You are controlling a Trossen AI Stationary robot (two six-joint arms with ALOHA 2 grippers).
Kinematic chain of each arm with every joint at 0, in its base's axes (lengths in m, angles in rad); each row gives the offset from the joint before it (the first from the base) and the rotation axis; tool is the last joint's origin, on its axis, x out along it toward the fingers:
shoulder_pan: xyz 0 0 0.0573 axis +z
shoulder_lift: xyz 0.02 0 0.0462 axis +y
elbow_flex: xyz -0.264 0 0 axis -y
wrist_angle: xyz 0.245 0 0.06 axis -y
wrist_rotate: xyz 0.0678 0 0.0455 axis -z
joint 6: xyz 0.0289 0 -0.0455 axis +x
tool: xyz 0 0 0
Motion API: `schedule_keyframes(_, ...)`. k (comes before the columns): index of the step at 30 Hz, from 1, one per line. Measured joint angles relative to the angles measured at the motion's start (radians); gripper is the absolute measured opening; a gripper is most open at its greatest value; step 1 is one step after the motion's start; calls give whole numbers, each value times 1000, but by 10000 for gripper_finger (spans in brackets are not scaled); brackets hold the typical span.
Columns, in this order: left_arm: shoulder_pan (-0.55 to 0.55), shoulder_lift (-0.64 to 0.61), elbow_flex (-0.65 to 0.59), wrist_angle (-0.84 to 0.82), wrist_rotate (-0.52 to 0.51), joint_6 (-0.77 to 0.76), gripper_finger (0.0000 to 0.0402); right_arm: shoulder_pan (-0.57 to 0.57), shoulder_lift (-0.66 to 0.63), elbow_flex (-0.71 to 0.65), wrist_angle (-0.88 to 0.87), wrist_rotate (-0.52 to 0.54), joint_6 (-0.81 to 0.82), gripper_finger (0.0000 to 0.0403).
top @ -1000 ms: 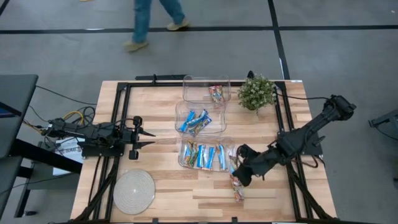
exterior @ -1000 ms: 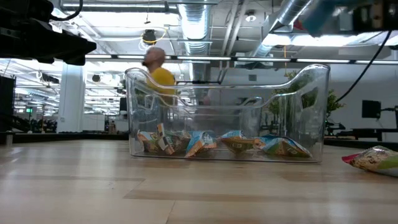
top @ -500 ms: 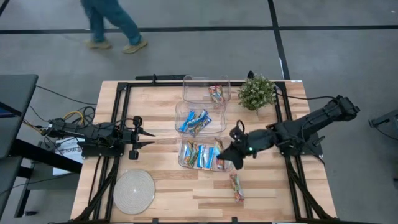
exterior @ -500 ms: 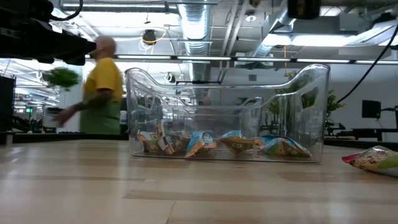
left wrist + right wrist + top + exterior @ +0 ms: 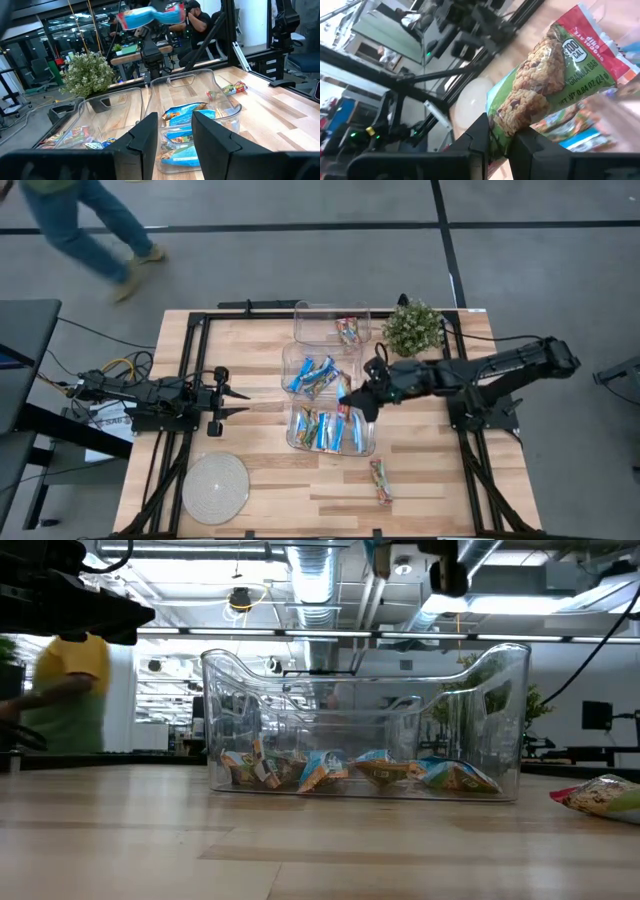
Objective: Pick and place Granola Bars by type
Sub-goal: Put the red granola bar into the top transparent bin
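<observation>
From above, the left gripper (image 5: pixel 232 401) waits at the table's (image 5: pixel 250 505) left edge, its fingers parted and empty, beside a round mat (image 5: pixel 215 488); a person (image 5: pixel 80 225) walks across the floor beyond. Three clear bins run down the middle: the far bin (image 5: pixel 315 312) holds red-green bars (image 5: pixel 348 332), the middle bin (image 5: pixel 290 360) bright blue bars (image 5: pixel 314 375), and the near bin (image 5: pixel 294 442) tan-and-blue bars (image 5: pixel 325 430). The right gripper (image 5: pixel 352 397) reaches in over the gap between the middle and near bins, clenched on a held bar (image 5: pixel 555 87). Only the right wrist view makes that bar plain: a red-and-green wrapper printed with granola, pinched at one end between the fingers (image 5: pixel 470 142); from above it is a small blur at the fingertips. The left wrist view shows it from far off as a bright smear in the air above the bins, beside the plant (image 5: pixel 90 74). One more red-green loose bar (image 5: pixel 380 480) lies on the table right of the mat, near the front edge. The low view cuts this one off at its right edge and shows only the near bin's contents, the other bins lost behind it.
</observation>
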Motion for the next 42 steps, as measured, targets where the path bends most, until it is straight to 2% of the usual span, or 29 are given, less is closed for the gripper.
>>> schedule_keyframes(11, 0, 0, 0, 0, 0, 0, 114, -208, 0, 0, -2, -73, -99, 35)
schedule_keyframes(19, 0, 0, 0, 0, 0, 0, 114, -388, 44, 63, -108, -95, -206, 32)
schedule_keyframes(25, 0, 0, 0, 0, 0, 0, 114, -507, 155, 167, -159, -163, -269, 33)
schedule_keyframes(32, 0, 0, 0, 0, 0, 0, 114, -588, 322, 335, -263, -250, -335, 30)
schedule_keyframes(42, 0, 0, 0, 0, 0, 0, 114, -638, 538, 628, -547, -242, -423, 27)
